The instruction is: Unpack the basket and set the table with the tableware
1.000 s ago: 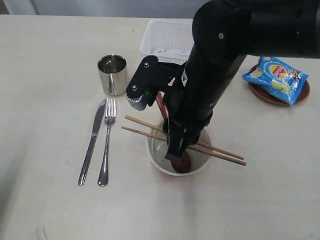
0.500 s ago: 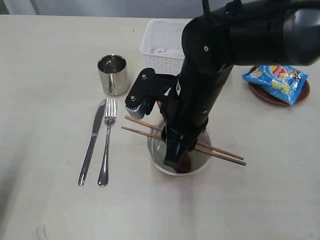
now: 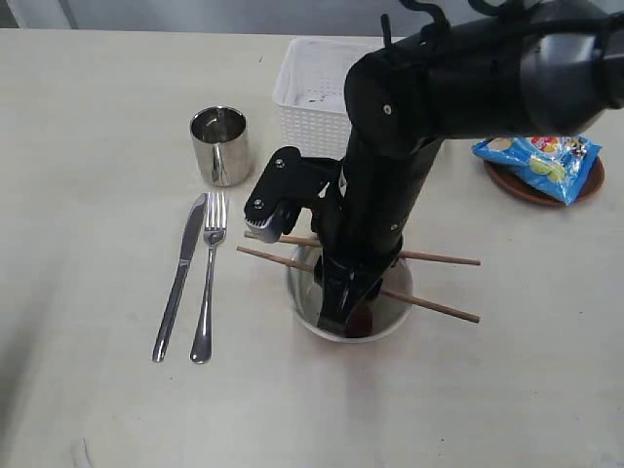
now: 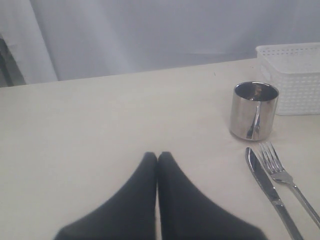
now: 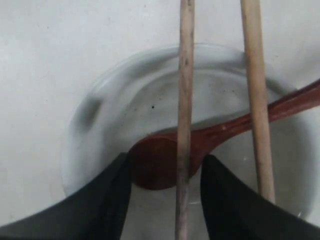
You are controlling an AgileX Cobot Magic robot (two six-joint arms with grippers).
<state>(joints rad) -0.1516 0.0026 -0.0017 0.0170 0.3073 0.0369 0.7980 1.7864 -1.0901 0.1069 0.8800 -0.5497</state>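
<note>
Upper chopstick (image 3: 439,258) just swung flatter across the bowl (image 3: 302,292), no longer parallel to the lower one: right gripper (image 5: 166,175) nudged it. Right jaws open, straddling the spoon (image 5: 165,162) bowl and one stick, gripping nothing. Left gripper (image 4: 157,165) jaws closed, empty. Basket (image 3: 317,83) upper centre.

Nothing here can be read; the blue snack bag (image 3: 537,158) carries a printed logo (too small and blurred to make out).

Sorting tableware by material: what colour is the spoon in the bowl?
Reddish-brown spoon; right wrist view shows it best.
</note>
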